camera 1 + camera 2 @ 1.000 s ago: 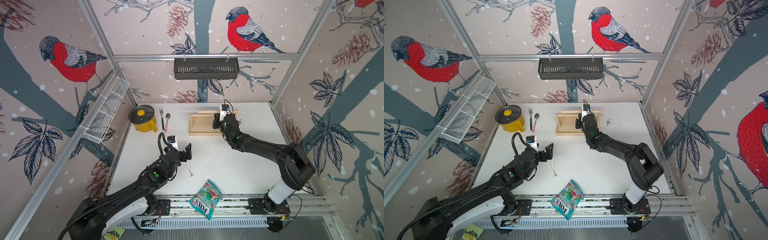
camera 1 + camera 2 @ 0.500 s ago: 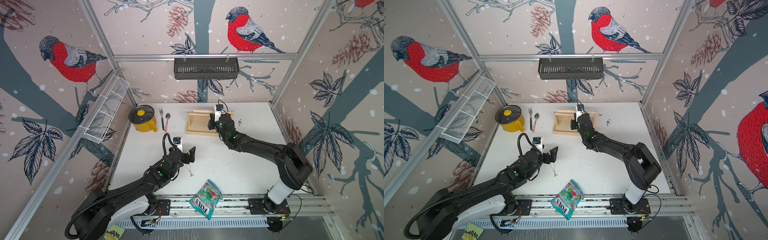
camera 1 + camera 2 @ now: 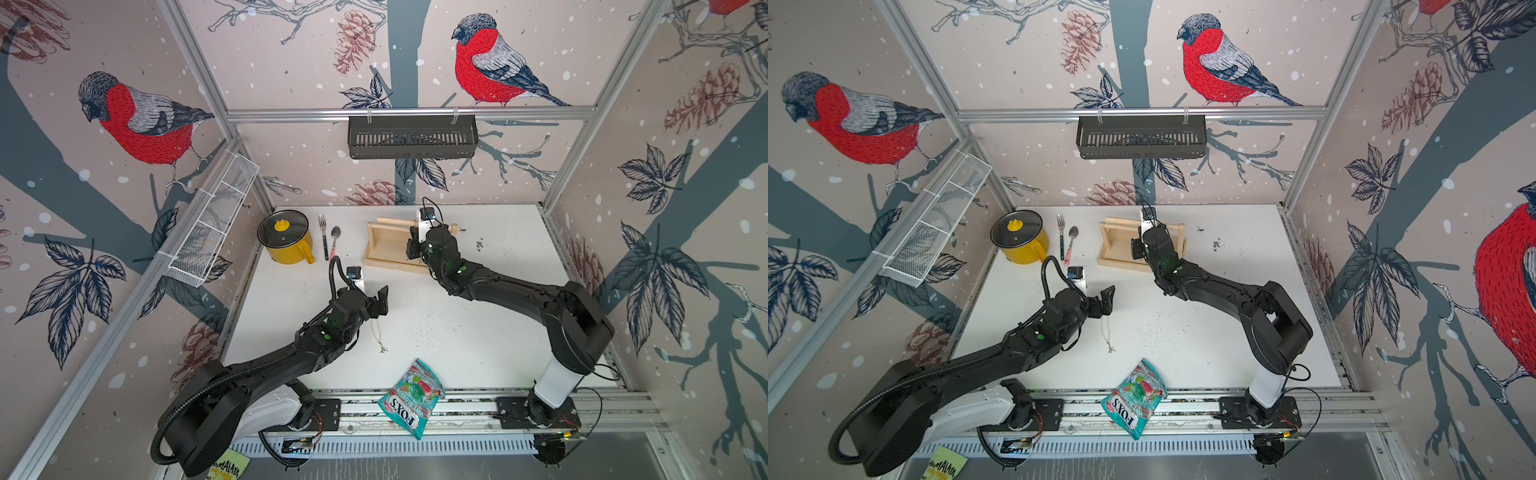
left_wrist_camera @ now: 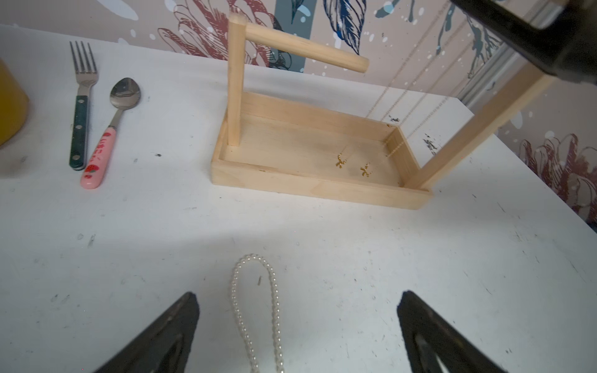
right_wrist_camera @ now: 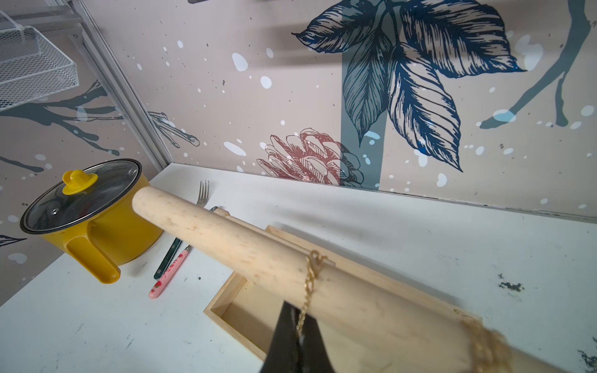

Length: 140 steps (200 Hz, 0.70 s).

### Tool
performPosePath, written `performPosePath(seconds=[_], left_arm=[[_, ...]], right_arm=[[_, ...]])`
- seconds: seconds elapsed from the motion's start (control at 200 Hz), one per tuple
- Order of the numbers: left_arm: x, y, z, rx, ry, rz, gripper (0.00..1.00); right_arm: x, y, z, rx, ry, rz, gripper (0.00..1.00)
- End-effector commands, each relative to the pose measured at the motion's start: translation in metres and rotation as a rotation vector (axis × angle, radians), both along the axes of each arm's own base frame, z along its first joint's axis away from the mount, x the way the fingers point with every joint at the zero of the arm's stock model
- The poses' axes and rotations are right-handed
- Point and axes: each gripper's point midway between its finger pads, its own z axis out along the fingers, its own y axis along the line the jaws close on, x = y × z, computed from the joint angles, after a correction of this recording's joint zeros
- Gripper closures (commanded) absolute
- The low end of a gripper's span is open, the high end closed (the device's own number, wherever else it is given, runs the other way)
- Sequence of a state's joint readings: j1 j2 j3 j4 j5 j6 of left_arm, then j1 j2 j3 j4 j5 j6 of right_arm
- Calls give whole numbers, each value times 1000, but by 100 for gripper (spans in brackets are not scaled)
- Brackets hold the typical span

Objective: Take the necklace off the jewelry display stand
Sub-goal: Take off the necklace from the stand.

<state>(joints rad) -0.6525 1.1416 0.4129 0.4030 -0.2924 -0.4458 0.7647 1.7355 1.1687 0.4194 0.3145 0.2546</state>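
Right end effector [image 5: 298, 326]: fingers pinched together on the gold chain [image 5: 310, 284], just below where it loops over the dowel bar [image 5: 226, 239]. The chain is not yet off the bar.

Left end effector [image 4: 298, 294]: spread wide, holding nothing, low over a pearl necklace [image 4: 253, 257] that lies flat on the worktop [image 4: 420, 274], well in front of the jewelry display stand [image 3: 384, 249].

The stand sits at the rear of the worktop, tray base flat. Two small gold pendants [image 4: 339, 161] dangle over the tray.

Likely trouble from here:
- The chain is thin, so the pinch may lose it once tension builds, and it would drop back onto the bar.
- To come free the loop has to slide along the wood to the open end (the one pointing towards the yellow pot [image 5: 97, 219]). A pull downward or sideways would drag or tip the light stand instead, and nothing braces it.
- A second chain [image 5: 484, 345], blurred, hangs on the same bar nearby and could snag or come along.
- The clasp links may catch on the wood.
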Motion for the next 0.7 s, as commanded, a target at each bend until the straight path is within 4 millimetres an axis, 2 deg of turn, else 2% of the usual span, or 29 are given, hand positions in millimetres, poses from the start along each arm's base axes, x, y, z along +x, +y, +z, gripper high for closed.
performPosePath(seconds=[0.0,0.13,0.29,0.48,0.695], left_arm=[[17,11,6,-66,13,57,4],[42,27,6,-66,32,127,5],[66,39,-11,-70,133,178,9],[73,25,-30,-89,186,121,15],[75,6,-32,-142,191,37,17]], right_arm=[[2,-5,7,-2,-23,-29,96],[3,-7,7,1,-21,-35,96],[7,-15,7,-5,-21,-53,96],[11,-36,9,2,-25,-83,97],[16,-61,12,17,-33,-86,97]])
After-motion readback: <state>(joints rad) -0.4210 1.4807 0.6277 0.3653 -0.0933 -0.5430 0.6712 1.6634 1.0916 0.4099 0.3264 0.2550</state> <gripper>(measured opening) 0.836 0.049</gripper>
